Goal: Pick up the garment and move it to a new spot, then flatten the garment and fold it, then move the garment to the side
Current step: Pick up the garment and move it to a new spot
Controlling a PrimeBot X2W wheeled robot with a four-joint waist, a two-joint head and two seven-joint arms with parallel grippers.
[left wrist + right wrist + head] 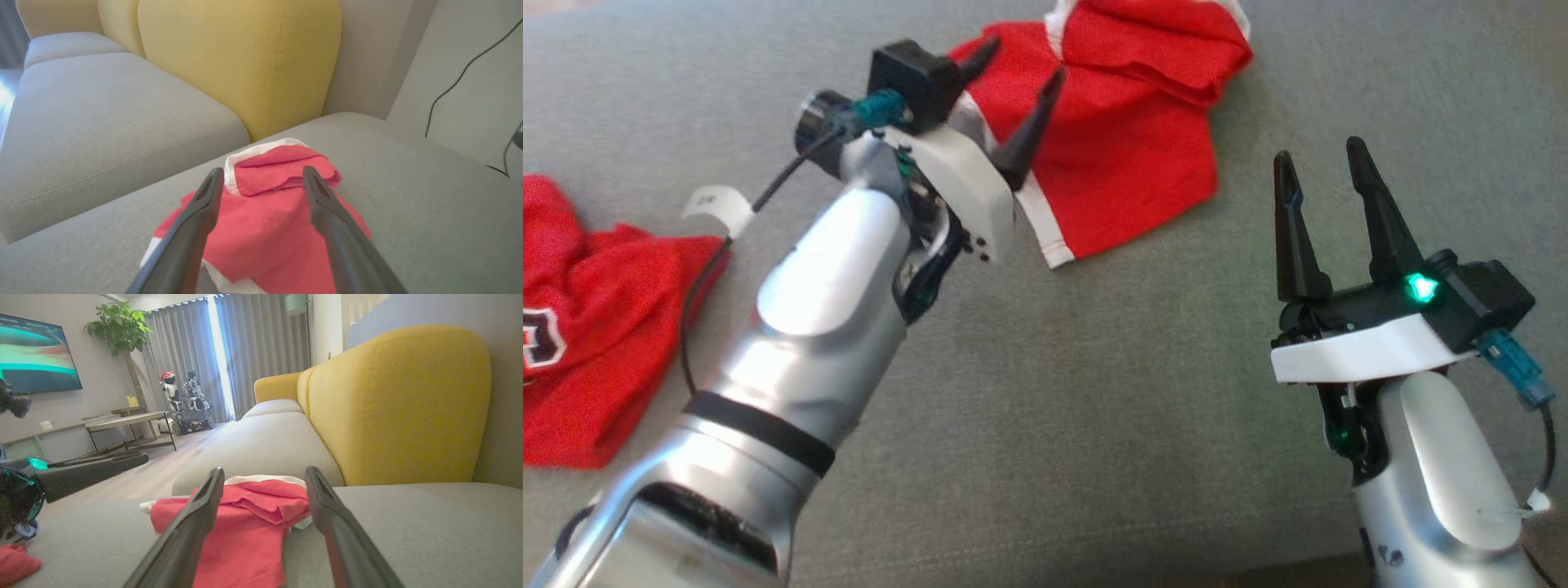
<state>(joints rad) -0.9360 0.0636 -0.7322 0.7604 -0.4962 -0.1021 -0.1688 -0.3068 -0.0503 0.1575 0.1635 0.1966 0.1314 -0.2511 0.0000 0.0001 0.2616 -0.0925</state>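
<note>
Red with white trim, the garment (1135, 139) lies rumpled on the grey sofa seat (1094, 392), close to the yellow backrest (245, 61). The left claw (1025, 59) hangs over it, fingers spread wide, gripping nothing. The right claw (1319, 155), beside the garment, is also wide open and empty. Another red cloth (596, 343) lies far left.

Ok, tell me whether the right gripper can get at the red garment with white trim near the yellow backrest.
Probably yes. The right gripper stands open, only bare grey cushion lies between it and the red garment, and the open left gripper is over its left edge.
</note>
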